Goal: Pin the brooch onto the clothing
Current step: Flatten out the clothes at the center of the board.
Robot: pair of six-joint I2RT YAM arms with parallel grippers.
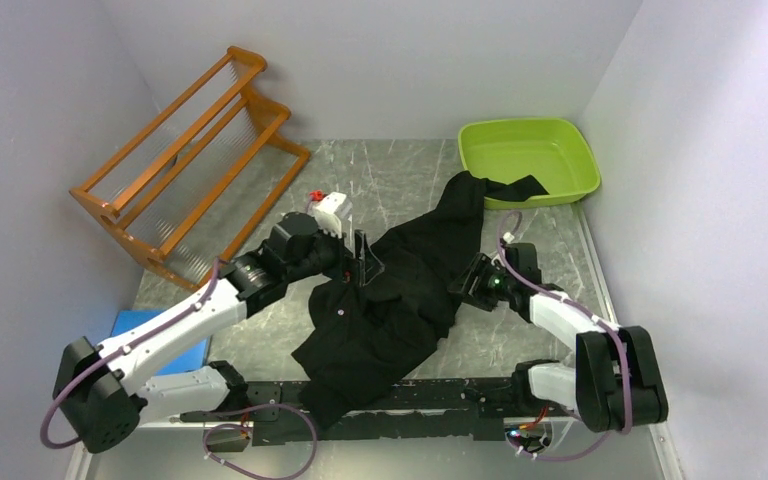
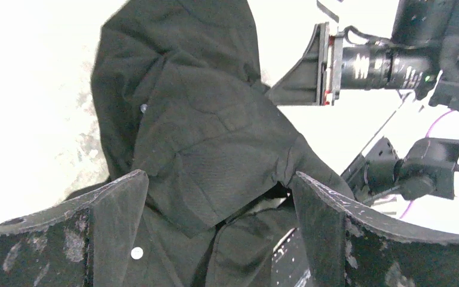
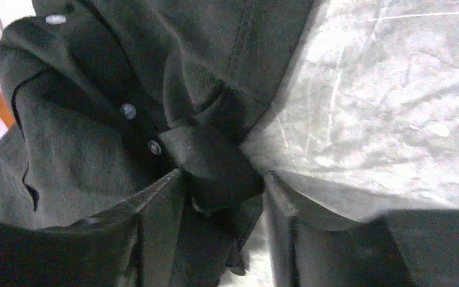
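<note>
The clothing (image 1: 400, 290), a black button-up shirt, lies crumpled in the middle of the table, with one end draped over the green bin's rim. My left gripper (image 1: 365, 262) hovers open over its upper left part; in the left wrist view the wide-apart fingers (image 2: 113, 209) frame folded black cloth (image 2: 215, 119) and a pale button (image 2: 137, 253) without touching it. My right gripper (image 1: 465, 285) is low at the shirt's right edge. In the right wrist view its jaws (image 3: 224, 174) are partly closed around a fold of the shirt (image 3: 215, 161), still apart. The brooch is out of view.
A green plastic bin (image 1: 530, 160) sits at the back right. An orange wooden rack (image 1: 190, 150) leans at the back left. A blue object (image 1: 145, 325) lies by the left arm. White walls close in on both sides.
</note>
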